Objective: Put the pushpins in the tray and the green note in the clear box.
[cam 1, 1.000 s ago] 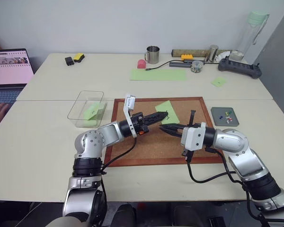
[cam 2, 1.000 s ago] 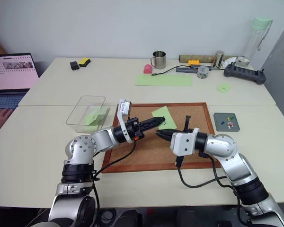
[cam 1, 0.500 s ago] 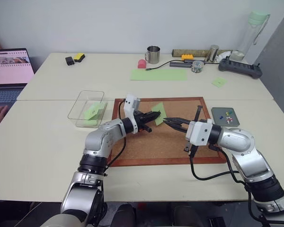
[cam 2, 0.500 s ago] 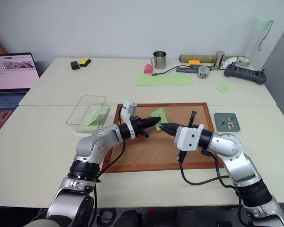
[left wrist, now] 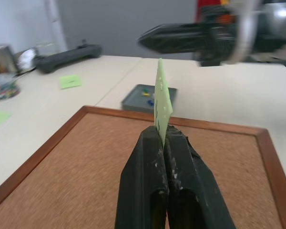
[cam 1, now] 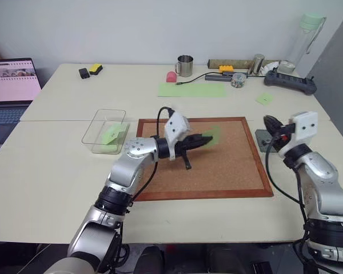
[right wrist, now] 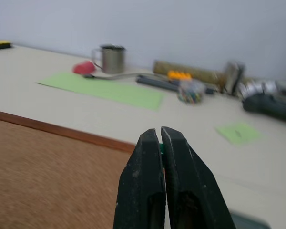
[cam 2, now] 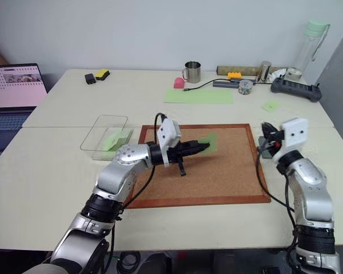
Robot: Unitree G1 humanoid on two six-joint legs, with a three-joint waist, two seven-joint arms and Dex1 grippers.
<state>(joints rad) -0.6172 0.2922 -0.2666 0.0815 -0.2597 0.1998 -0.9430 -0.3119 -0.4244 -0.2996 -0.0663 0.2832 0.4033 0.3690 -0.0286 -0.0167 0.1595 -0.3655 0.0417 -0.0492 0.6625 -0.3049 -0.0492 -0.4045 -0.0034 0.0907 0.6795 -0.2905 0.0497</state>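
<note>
My left gripper (cam 1: 206,139) is shut on the green note (cam 1: 213,134) and holds it on edge well above the cork board (cam 1: 217,171); the left wrist view shows the note (left wrist: 162,95) standing up out of the closed tips. My right gripper (cam 1: 270,122) hovers over the grey tray (cam 1: 262,142) at the board's right side, hiding most of it. It is shut, with a tiny green head, seemingly a pushpin (right wrist: 161,148), between its tips. Several pushpins (left wrist: 146,94) lie in the tray (left wrist: 133,101). The clear box (cam 1: 94,128) sits left of the board.
A light green note (cam 1: 110,135) lies inside the clear box. Along the back stand a mug (cam 1: 184,65), a long green paper strip (cam 1: 191,89), another small green note (cam 1: 264,99) and a black device (cam 1: 290,83). A laptop (cam 1: 11,80) is far left.
My right gripper swung away from the note at mid-board to the right, over the tray. My left gripper rolled and carried the note slightly rightward.
</note>
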